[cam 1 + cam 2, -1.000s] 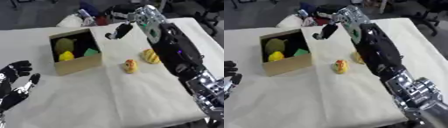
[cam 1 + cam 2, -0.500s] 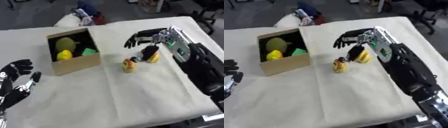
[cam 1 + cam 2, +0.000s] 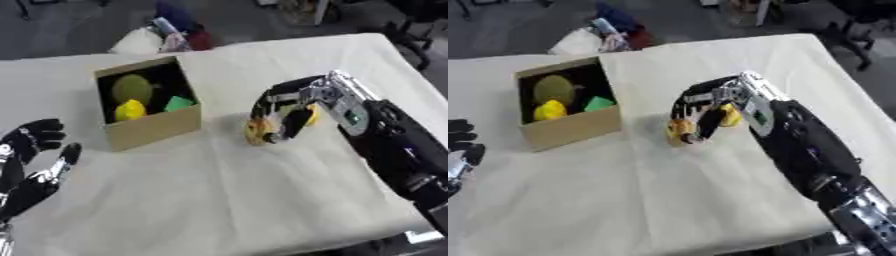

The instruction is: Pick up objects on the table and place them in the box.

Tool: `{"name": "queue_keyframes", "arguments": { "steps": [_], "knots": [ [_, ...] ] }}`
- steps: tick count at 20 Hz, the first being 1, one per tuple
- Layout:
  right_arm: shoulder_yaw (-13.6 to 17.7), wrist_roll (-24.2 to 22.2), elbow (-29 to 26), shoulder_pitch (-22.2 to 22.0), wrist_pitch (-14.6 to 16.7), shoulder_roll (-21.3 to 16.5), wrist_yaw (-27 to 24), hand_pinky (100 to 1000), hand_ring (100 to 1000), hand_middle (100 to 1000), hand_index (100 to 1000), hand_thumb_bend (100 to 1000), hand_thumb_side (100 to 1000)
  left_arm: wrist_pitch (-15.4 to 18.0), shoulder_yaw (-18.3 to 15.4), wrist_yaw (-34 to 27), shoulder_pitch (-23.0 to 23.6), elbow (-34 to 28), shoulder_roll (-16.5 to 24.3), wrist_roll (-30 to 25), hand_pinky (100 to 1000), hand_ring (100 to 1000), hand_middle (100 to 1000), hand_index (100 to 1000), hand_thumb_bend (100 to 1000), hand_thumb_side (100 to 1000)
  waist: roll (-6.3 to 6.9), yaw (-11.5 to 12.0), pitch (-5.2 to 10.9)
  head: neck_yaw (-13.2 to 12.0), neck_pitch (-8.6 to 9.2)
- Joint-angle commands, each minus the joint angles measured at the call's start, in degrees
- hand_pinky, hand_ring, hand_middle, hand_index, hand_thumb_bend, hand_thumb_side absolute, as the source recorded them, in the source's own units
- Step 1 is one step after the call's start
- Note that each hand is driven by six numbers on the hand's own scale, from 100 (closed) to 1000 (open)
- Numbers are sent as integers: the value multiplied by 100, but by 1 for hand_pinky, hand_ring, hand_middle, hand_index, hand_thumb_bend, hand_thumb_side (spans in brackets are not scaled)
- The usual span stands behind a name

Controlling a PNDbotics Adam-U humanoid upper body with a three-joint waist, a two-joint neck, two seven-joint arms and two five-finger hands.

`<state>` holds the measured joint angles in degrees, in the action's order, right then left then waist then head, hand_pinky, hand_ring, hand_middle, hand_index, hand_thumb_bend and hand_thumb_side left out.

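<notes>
Table (image 3: 219, 200): covered by a cream cloth, wrinkled in places; carries all items below.
Right arm (image 3: 394, 145): black with silver joints, enters from the lower right and reaches toward the table centre.
Box (image 3: 149, 129): open cardboard, on the left half of the table, well apart from the right hand.
Box contents: a dull green round object (image 3: 131, 88), a yellow object (image 3: 130, 109) and a small bright green object (image 3: 178, 103), all inside.
Right hand (image 3: 282, 107): fingers curved downward over a small yellow-orange object (image 3: 256, 132); contact cannot be confirmed.
Second yellow object (image 3: 309, 116): on the cloth just behind the right hand, partly hidden by it.
Left hand (image 3: 35, 160): idle at the lower left edge, fingers spread and straight, holding nothing.
</notes>
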<state>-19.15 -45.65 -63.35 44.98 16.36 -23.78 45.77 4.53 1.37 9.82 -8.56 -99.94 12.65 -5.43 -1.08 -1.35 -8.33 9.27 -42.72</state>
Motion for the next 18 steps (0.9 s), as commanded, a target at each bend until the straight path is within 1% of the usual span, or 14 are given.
{"name": "queue_keyframes", "arguments": {
  "steps": [1, 2, 3, 4, 6, 7, 8, 9, 10, 14, 16, 18],
  "knots": [
    [20, 344, 154, 128, 74, 31, 382, 758, 763, 627, 740, 271, 224, -3, -40, -3, -63, -72, 94, 21, 742, 734, 696, 784, 450, 405, 14, 11, 150, 28, 72],
    [29, 501, 209, 136, 93, 61, 498, 756, 756, 611, 724, 268, 203, -5, -41, -4, -66, -72, 94, 23, 742, 734, 696, 784, 449, 405, 17, 16, 150, 32, 74],
    [36, 646, 258, 145, 117, 85, 608, 744, 733, 562, 669, 249, 126, -6, -42, -5, -69, -73, 93, 24, 742, 734, 696, 784, 448, 405, 20, 20, 149, 36, 80],
    [49, 801, 299, 156, 135, 103, 707, 730, 703, 512, 612, 231, 100, -7, -42, -6, -71, -73, 92, 25, 742, 734, 696, 784, 447, 406, 22, 23, 148, 37, 84],
    [83, 1144, 337, 178, 144, 125, 862, 711, 667, 464, 555, 191, 100, -11, -43, -8, -73, -73, 89, 29, 742, 734, 696, 784, 445, 407, 23, 29, 148, 35, 94],
    [118, 1311, 325, 195, 134, 132, 901, 689, 630, 412, 501, 153, 100, -12, -43, -9, -73, -74, 89, 30, 742, 734, 696, 784, 443, 408, 25, 31, 149, 32, 100],
    [158, 1464, 291, 214, 113, 134, 908, 686, 628, 407, 496, 149, 100, -13, -44, -9, -74, -74, 90, 32, 742, 734, 696, 784, 444, 408, 26, 32, 149, 29, 105],
    [207, 1597, 226, 269, 82, 132, 888, 673, 609, 378, 470, 118, 100, -14, -45, -11, -75, -75, 89, 33, 742, 734, 696, 784, 441, 409, 28, 33, 153, 26, 105],
    [252, 1700, 145, 345, 44, 126, 853, 671, 605, 374, 466, 113, 100, -15, -43, -13, -77, -75, 88, 33, 742, 734, 696, 784, 440, 410, 30, 35, 156, 28, 104],
    [408, 1894, -79, 839, -140, 169, 702, 662, 583, 365, 460, 111, 100, -18, -29, -13, -76, -67, 81, 20, 742, 735, 697, 785, 436, 411, 36, 62, 175, 41, 93],
    [503, 1981, -46, 1151, -239, 282, 699, 658, 576, 363, 459, 110, 100, -15, -16, -12, -83, -66, 74, 5, 742, 735, 697, 785, 435, 411, 39, 104, 178, 53, 96],
    [622, 2107, 146, 1459, -344, 480, 716, 649, 566, 367, 467, 100, 100, -10, 8, -14, -107, -65, 63, -20, 742, 735, 697, 785, 435, 411, 45, 180, 170, 92, 116]
  ]
}}
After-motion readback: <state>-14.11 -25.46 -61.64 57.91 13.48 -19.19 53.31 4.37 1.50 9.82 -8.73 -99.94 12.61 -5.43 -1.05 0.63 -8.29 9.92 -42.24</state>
